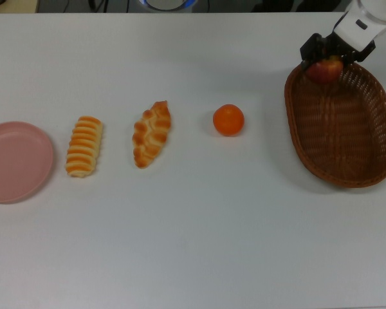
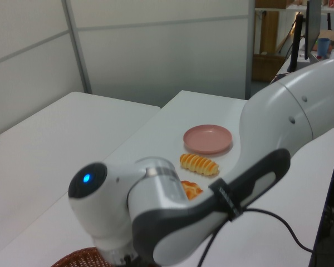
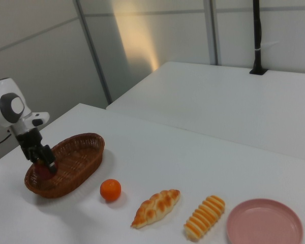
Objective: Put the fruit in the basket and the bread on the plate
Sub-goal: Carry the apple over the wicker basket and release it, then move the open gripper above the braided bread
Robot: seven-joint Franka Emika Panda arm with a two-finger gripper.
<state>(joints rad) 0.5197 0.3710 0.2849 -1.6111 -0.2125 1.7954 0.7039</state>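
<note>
The dark red apple (image 1: 324, 69) is held clamped in the tool (image 1: 335, 55), just over the wicker basket (image 1: 347, 174) rim beneath. Released so near the edge, it could be tipped out onto the tabletop (image 1: 193, 244).

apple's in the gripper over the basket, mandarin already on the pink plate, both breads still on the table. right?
One error: the mandarin is not on the pink plate. The top view shows it on the table between the braided loaf and the basket; the plate holds nothing. The gripper does hold the apple over the basket, and the striped roll lies on the table too.
</note>
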